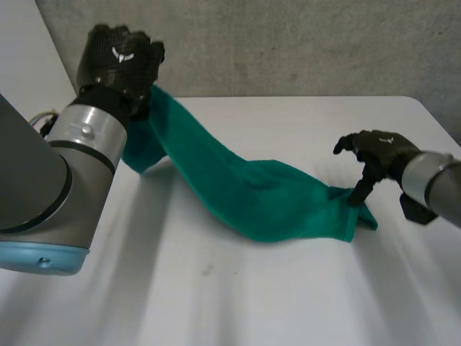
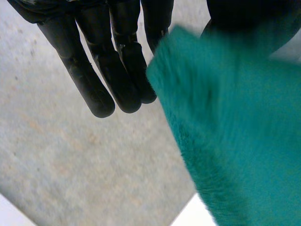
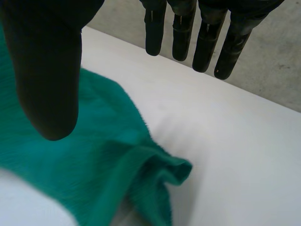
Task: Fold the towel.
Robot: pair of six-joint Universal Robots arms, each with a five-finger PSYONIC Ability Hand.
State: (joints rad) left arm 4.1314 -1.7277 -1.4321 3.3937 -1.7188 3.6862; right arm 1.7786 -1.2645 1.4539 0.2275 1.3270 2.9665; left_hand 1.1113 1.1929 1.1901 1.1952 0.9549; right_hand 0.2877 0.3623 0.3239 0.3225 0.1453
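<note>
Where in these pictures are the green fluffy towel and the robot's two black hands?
green fluffy towel (image 1: 266, 194): head view, its middle stretch.
left black hand (image 1: 119, 58): head view, back of the hand.
right black hand (image 1: 379, 150): head view, back of the hand.

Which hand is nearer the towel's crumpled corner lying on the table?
Right. The right hand is right at that corner; the left hand grips the raised opposite end of the towel.
</note>
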